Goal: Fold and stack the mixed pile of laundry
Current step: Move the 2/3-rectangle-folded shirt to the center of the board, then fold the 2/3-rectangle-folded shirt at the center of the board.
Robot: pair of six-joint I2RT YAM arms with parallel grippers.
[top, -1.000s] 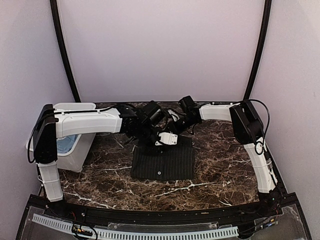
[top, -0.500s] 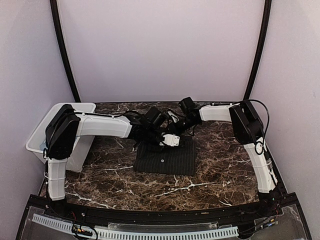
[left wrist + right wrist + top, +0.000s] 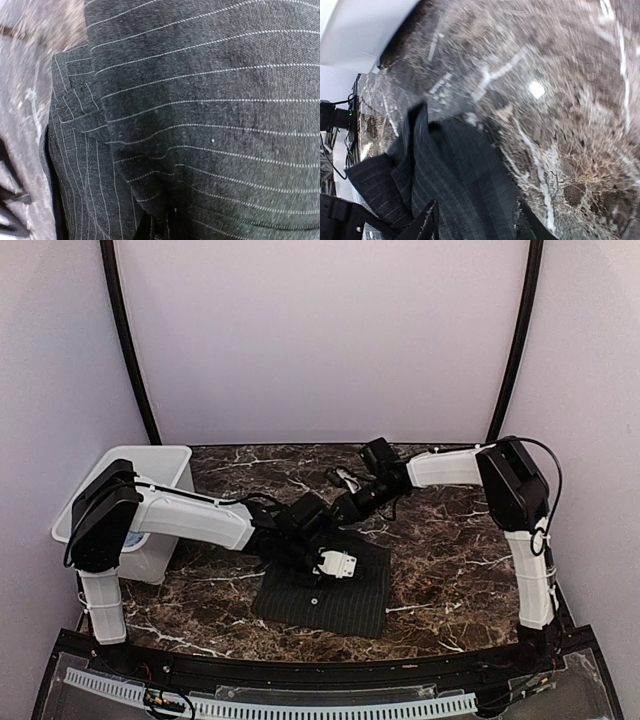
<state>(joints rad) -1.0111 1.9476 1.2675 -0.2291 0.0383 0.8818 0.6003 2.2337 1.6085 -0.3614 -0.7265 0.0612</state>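
At the lower centre of the overhead view, the black fine-pinstriped button shirt (image 3: 325, 592) lies folded into a rough rectangle on the dark marble-patterned table (image 3: 450, 560). The left gripper (image 3: 329, 563) sits on the shirt's far half. The right gripper (image 3: 350, 506) hangs just past its far edge. At the left, the white plastic bin (image 3: 150, 453) shows light blue cloth (image 3: 137, 532) through its open top, likely the light blue T-shirt. The step looks like squaring the folded shirt. Doing it well means drawing the cloth low and flat so the layers do not slide apart. Bare table lies to the right of the shirt and beyond it, while the near edge is just below the shirt, so any further pull is best kept short.

In the left wrist view, pinstriped cloth (image 3: 210, 125) fills the frame, a layered corner at the left. Creases converge at the bottom centre, so the pressed-together jaws seem to pinch a fold there.

In the right wrist view, the right gripper (image 3: 475, 212) has its fingers (image 3: 427, 222) spread over the shirt's rumpled edge (image 3: 455, 170), gripping nothing. Open marble fills the right of the frame.
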